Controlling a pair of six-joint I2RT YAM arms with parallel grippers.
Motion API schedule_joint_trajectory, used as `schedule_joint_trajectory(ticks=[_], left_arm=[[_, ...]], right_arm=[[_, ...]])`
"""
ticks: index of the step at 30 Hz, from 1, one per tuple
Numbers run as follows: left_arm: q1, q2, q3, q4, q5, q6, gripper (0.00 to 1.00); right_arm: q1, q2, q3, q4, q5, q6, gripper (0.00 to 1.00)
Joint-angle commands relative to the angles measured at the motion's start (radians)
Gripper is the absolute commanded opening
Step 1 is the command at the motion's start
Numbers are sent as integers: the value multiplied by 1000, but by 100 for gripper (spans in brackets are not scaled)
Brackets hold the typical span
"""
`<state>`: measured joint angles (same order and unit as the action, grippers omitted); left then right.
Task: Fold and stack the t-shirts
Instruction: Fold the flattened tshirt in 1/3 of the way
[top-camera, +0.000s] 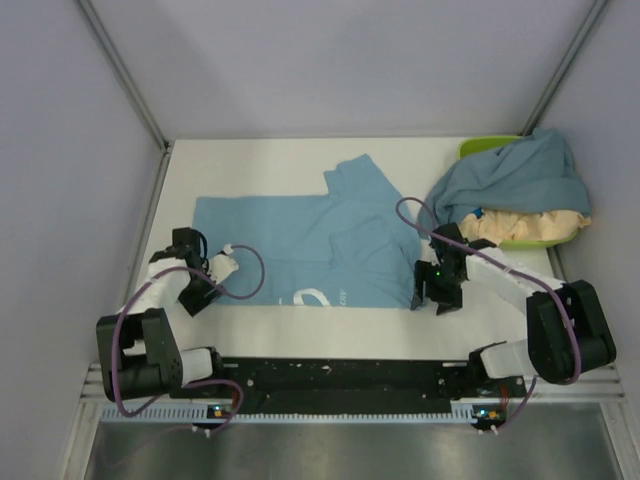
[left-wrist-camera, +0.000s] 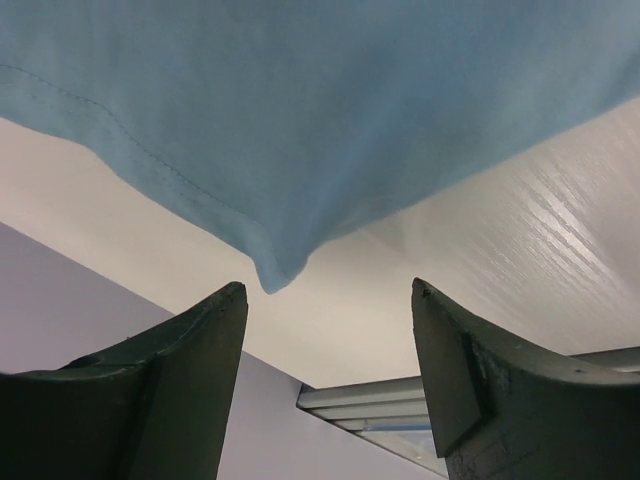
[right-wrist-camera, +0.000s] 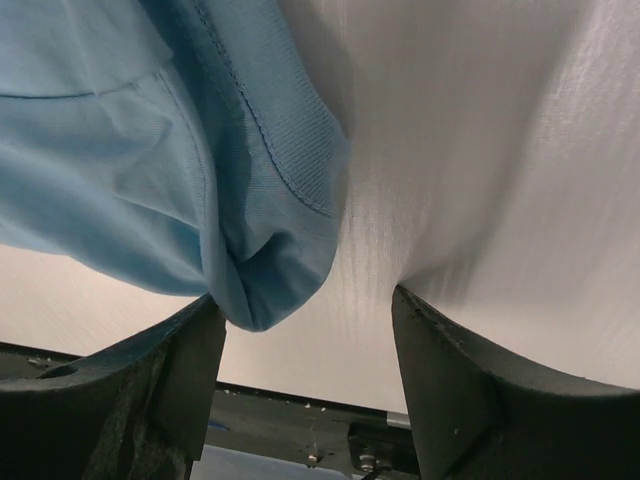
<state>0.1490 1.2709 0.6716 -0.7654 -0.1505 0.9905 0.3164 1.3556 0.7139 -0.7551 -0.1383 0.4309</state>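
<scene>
Parted jaws flank sky-blue t-shirt (right-wrist-camera: 150, 150) corner.

- You're looking at a robotics lab test cell: plain grey partition walls (top-camera: 60, 150) close in the frame's left, top and right.
- Bare aluminium struts (top-camera: 123, 70) run into the upper corners.
- Along the bottom, a black mounting rail (top-camera: 340, 378) and loose purple cabling (top-camera: 262, 275) edge a white table (top-camera: 300, 335).

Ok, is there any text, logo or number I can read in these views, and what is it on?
Nothing reads as a whole word.
On the flat light sky-blue cloth t-shirt, white print at the near hem: only a curved stroke and tiny marks show, too small to read.
Slate-blue cloth shirt and beige cloth shirt heaped on the lime-green tray: no print visible.
Both wrist views: no text.
</scene>
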Motion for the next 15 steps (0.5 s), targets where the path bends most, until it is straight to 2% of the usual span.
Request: schedule_joint_trajectory(ticks=[1,4,6,8,11,13,14,15], left_arm=[[1,-50,10,34,17,7,72],[0,-76,-13,24,26,31,73],[1,-81,-35,64,34,54,73],[1,-74,-55,115,52,71,73],[0,-59,-76,220,74,80,70],[1,-47,-90,268,91,71,63],[1,-42,-99,288,91,69,52],[1,-39,-104,294,89,62,33]], right_arm=[[9,22,-51,181,-109,69,66],[9,65,-68,195,-118,60,58],[3,80,-77,194,-100,46,44],[-11,71,-83,195,-106,43,26],[-13,25,-77,178,-95,43,6],[-13,-2,-70,155,-83,42,0],[-14,-15,-68,145,-81,40,0],[-16,-26,-67,128,-84,35,0]])
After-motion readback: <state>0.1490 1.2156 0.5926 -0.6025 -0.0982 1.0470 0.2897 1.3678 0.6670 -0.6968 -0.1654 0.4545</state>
